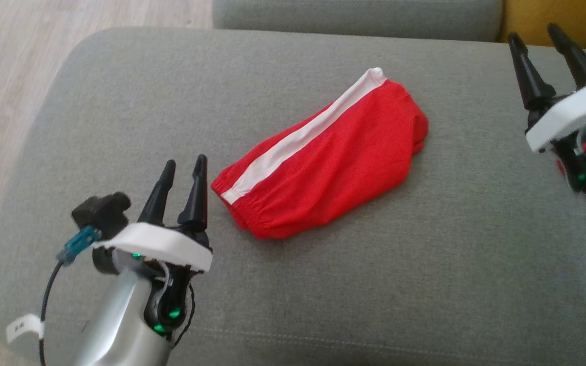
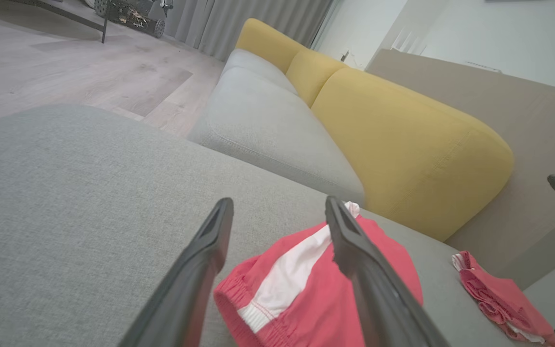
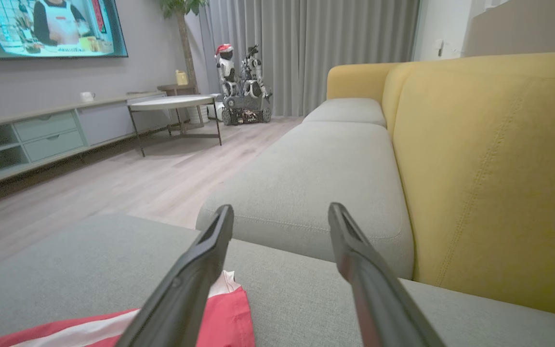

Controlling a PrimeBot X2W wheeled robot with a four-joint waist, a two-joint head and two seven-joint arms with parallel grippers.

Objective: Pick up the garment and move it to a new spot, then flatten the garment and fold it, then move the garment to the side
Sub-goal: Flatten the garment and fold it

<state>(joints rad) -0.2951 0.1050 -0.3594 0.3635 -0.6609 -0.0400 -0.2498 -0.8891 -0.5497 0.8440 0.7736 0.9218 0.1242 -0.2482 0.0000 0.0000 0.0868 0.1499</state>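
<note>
Two grippers stand over a grey cushion [image 1: 120,101] in the head view, with pale wood floor [image 1: 8,76] beyond its rounded left edge. The garment [image 1: 333,162], red with a white stripe, lies bunched lengthwise near the middle of that cushion. Its elastic end is just beside the left gripper [image 1: 185,161], whose fingers are apart and hold nothing. The right gripper [image 1: 533,33] is well apart from the garment at the far right, its fingers likewise spread and empty. A white tag [image 1: 23,328] on the left arm carries marks too small to read. From the left wrist view, the garment lies between and under the two spread fingers, not touching them as far as can be told. This view adds a yellow backrest [image 2: 403,144] behind the seat and a second red cloth [image 2: 499,299] crumpled on the cushion off to the right. From the right wrist view, one corner of the garment shows at the bottom left. The room opens up beyond it, with a wall screen [image 3: 51,26] whose writing is too blurred to read, a low cabinet [image 3: 32,140], a round table [image 3: 171,102], a small robot figure [image 3: 241,82] and grey curtains [image 3: 330,48].
</note>
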